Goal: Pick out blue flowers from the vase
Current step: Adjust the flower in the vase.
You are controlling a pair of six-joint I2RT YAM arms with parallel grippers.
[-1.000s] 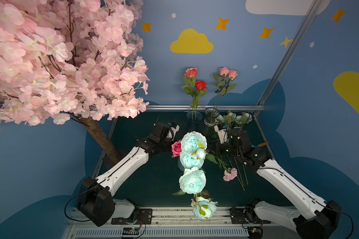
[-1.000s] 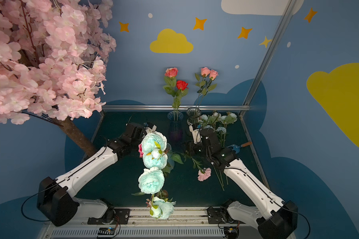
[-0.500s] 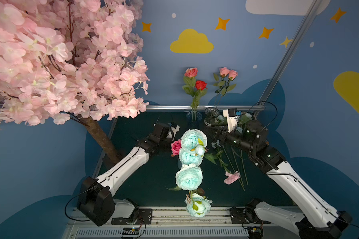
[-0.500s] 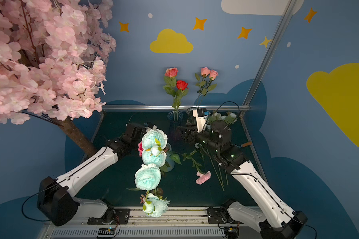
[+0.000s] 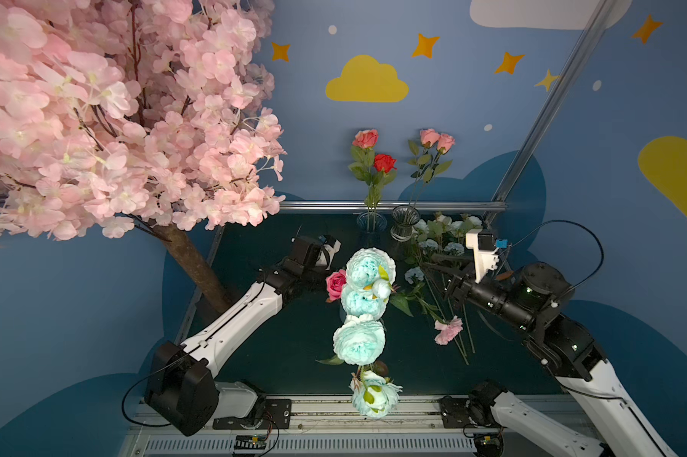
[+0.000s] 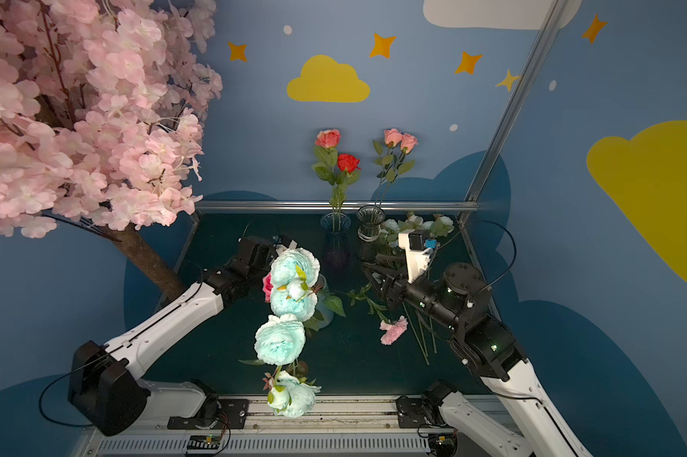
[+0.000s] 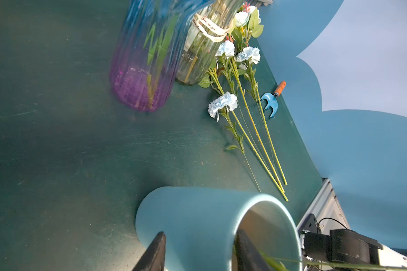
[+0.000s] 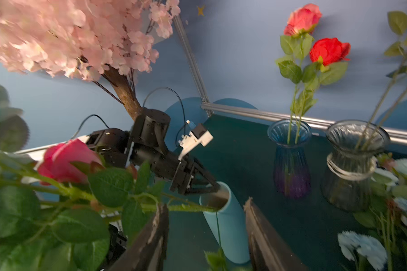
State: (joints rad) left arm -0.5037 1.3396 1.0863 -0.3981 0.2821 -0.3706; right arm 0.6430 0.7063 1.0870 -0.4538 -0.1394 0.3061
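since a second ago the right gripper (image 8: 205,203) has lifted off the table (image 7: 57,140) and turned toward the centre. the left gripper (image 7: 197,234) straddles the blue vase (image 8: 228,225) rim, one finger inside; whether it is clamped i cannot tell. the blue flowers (image 5: 359,342) rise from that tilted vase, stalks leaning toward the front rail (image 5: 334,411). the right gripper, jaws apart and empty, faces them and is the nearer free one. small blue flowers (image 7: 223,104) lie on the table further right.

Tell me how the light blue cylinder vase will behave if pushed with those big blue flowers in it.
The light blue vase is tall and narrow, and the blue flowers rise far above it, so it probably tips easily. Its smooth round wall would likely roll if it falls. The left gripper straddling the rim may steady it.
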